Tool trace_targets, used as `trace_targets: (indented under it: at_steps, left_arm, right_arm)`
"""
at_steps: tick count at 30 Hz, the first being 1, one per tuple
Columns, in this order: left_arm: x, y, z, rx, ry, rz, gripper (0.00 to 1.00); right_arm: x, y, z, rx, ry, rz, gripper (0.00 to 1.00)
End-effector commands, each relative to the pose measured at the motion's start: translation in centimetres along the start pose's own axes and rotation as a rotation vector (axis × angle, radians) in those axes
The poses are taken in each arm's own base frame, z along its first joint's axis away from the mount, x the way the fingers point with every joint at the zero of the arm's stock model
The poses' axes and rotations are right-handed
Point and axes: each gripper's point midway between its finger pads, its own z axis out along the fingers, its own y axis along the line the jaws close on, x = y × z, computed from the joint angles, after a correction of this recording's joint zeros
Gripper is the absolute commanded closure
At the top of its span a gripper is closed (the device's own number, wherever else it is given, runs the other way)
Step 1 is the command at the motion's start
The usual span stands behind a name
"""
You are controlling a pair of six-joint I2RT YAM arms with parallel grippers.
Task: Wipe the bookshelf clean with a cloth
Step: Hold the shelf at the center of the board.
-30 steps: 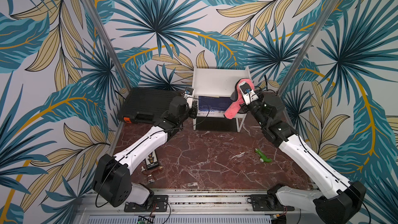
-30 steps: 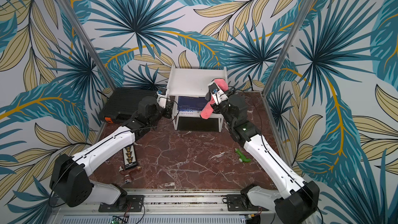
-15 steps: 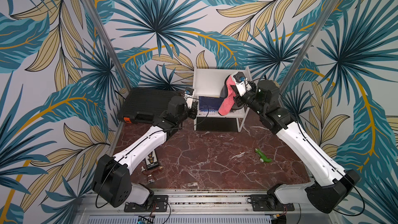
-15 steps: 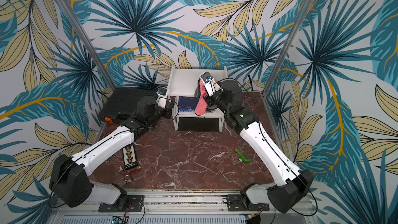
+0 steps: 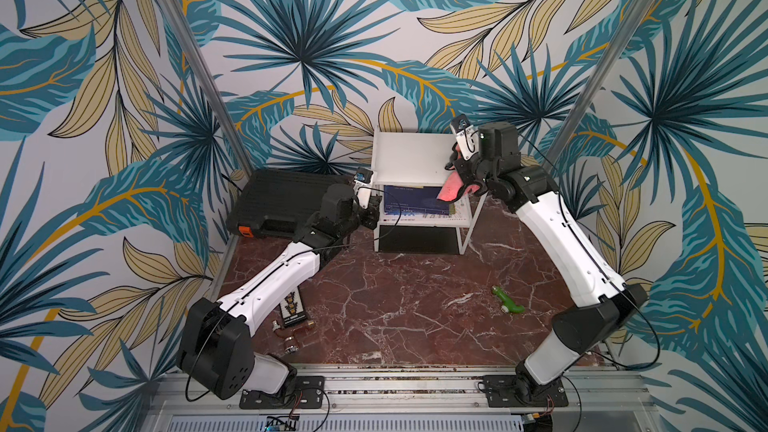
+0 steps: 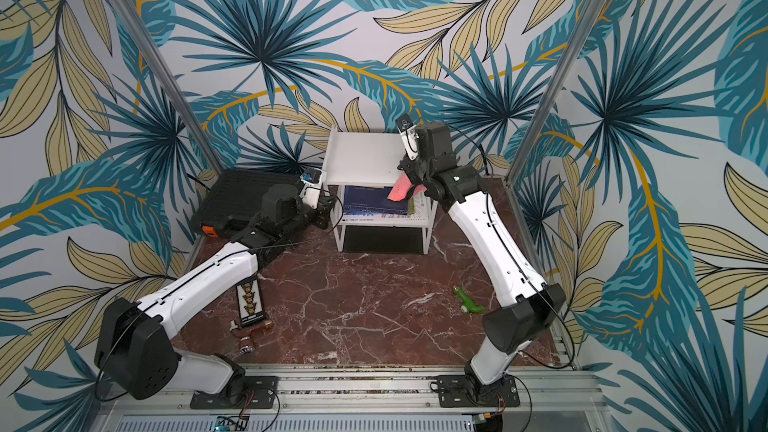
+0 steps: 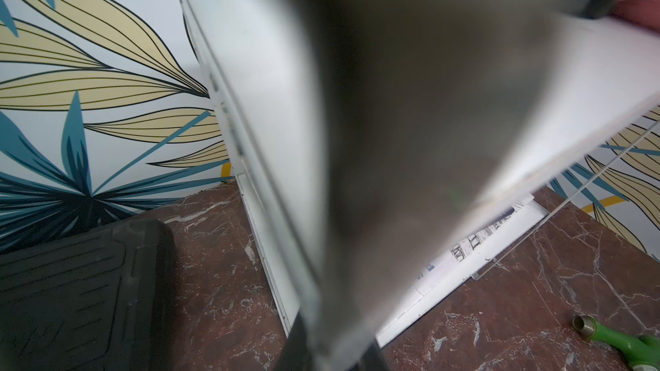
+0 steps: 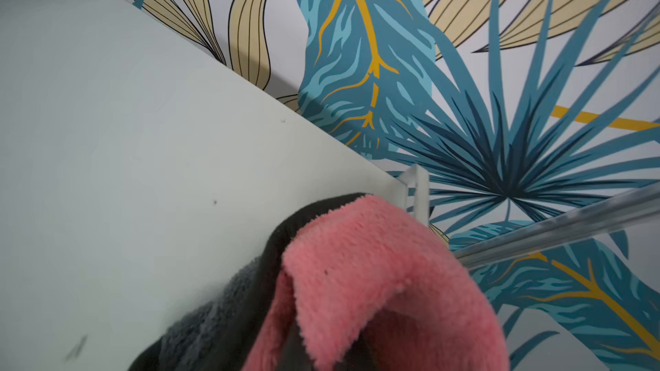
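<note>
Right gripper (image 5: 457,170) clamps the fluffy pink, dark-backed cloth (image 5: 448,193) at the white two-tier bookshelf (image 5: 419,224).
The cloth is held up at the top board's (image 5: 409,155) right end, hanging past the front edge — left gripper (image 5: 372,213) pinched shut on the left front post (image 5: 375,238).

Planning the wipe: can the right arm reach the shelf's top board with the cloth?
Likely yes: the right end effector holds the cloth at the right edge of the shelf, whose top board is bare.

2 top views look down from high in front; 2 wrist views sit close to the bookshelf (image 8: 107,119).
</note>
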Motion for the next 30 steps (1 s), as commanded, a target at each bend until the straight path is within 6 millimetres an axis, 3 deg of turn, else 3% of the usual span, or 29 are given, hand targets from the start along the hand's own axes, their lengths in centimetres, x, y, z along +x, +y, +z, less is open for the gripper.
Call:
trace_targets:
  at_steps: [1,5,9,11,14,18,20,23,27,28,29,30]
  left_arm:
    - [0.7,1.6,-0.4,-0.039,0.054,-0.124,1.0]
    - [1.1,1.7,-0.5,-0.049,0.074,-0.121,1.0]
    - [1.4,1.6,-0.9,-0.046,0.078,-0.113,1.0]
    - [1.5,1.7,-1.1,-0.047,0.076,-0.111,1.0]
    - [1.8,1.6,-1.0,-0.042,0.077,-0.106,1.0]
    - [1.7,1.4,-0.8,-0.033,0.078,-0.107,1.0]
    - [1.5,1.2,-0.8,-0.021,0.074,-0.109,1.0]
    - [1.2,1.3,-0.9,-0.025,0.074,-0.112,1.0]
    - [1.0,1.2,-0.9,-0.027,0.077,-0.113,1.0]
    - [1.0,1.3,-0.9,-0.032,0.075,-0.114,1.0]
    - [1.0,1.4,-0.9,-0.036,0.076,-0.116,1.0]
    - [1.1,1.5,-1.0,-0.041,0.076,-0.118,1.0]
  right_arm:
    - [2.3,0.5,1.7,0.0,0.147,0.007,1.0]
    - [1.5,1.0,-1.6,-0.089,0.087,0.067,1.0]
    - [2.8,-0.3,-3.6,-0.032,0.031,0.123,1.0]
    - [3.3,-0.1,-2.6,-0.029,0.054,0.119,1.0]
    - [3.7,0.2,0.4,0.002,0.119,0.108,1.0]
    - [3.0,-1.0,4.5,0.124,0.154,0.123,1.0]
    - [2.5,-0.3,5.9,0.108,0.176,0.156,1.0]
    - [1.0,3.7,6.6,-0.026,0.182,0.16,1.0]
    - [-1.8,12.7,6.3,-0.314,0.096,0.112,1.0]
    - [-2.4,14.1,5.8,-0.375,0.074,0.103,1.0]
    - [-2.6,14.3,5.4,-0.394,0.067,0.094,1.0]
    - [-2.5,13.2,5.2,-0.353,0.074,0.074,1.0]
